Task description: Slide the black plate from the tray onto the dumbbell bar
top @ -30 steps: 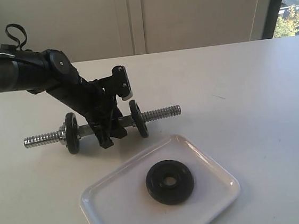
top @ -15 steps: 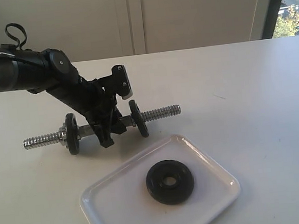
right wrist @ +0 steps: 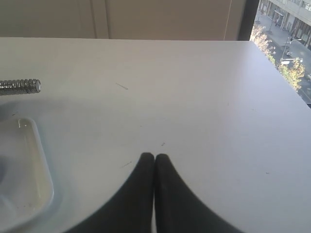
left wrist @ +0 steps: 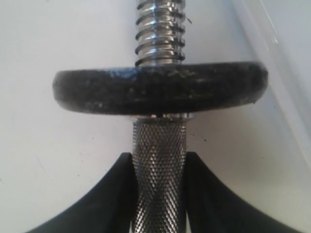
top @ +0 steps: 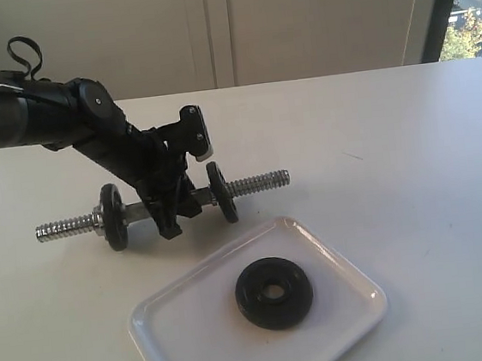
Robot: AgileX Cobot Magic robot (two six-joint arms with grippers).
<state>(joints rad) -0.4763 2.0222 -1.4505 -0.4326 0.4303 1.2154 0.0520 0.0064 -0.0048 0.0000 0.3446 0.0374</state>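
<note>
Clamping the dumbbell bar (top: pixel 258 181) mid-handle, the left tool (left wrist: pixel 159 162) should be held rigid; the right tool (right wrist: pixel 154 158), closed empty, must be opened over the black plate (top: pixel 274 292), flat in the tray (top: pixel 174 325), lower centre.

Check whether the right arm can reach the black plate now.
Likely yes: the black plate lies uncovered in the tray, the left gripper clamps the dumbbell bar, and the right gripper holds nothing.

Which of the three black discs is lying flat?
The disc in the white tray, hole facing up. The other two discs stand on edge on the bar, one on each side of the left pincer.
</note>
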